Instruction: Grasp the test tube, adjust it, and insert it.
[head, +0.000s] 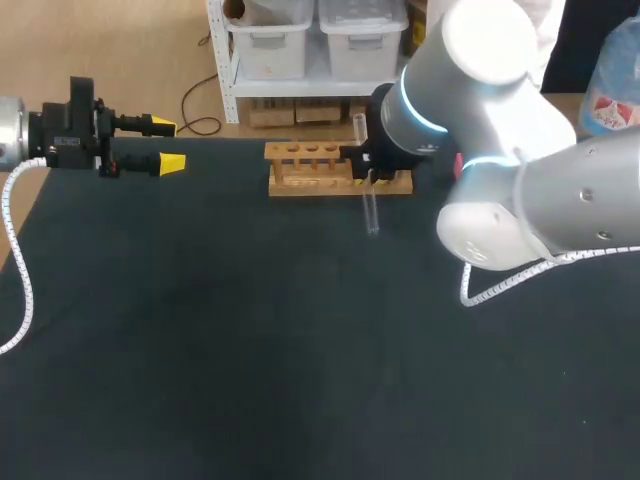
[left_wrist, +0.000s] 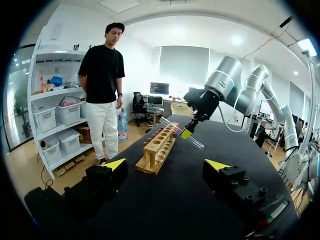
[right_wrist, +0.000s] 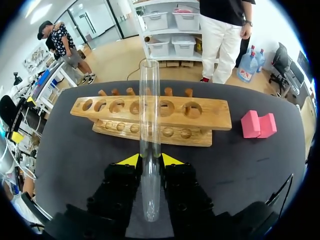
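Note:
A clear glass test tube (right_wrist: 149, 135) is clamped between the yellow-tipped fingers of my right gripper (right_wrist: 149, 160), which is shut on it. The tube (head: 367, 190) hangs above the table in front of the wooden rack (head: 310, 168), its open end toward the rack's holes. The rack (right_wrist: 150, 117) lies just ahead of the right gripper, with several empty holes. In the left wrist view the tube (left_wrist: 181, 132) slants in my right gripper (left_wrist: 187, 133) beside the rack (left_wrist: 159, 148). My left gripper (head: 168, 145) stands open at the table's far left, holding nothing.
A pink block (right_wrist: 258, 124) sits on the black table to the rack's right. A white cable (head: 17, 250) trails from my left arm along the table's left edge. Another cable (head: 500, 285) loops under my right arm.

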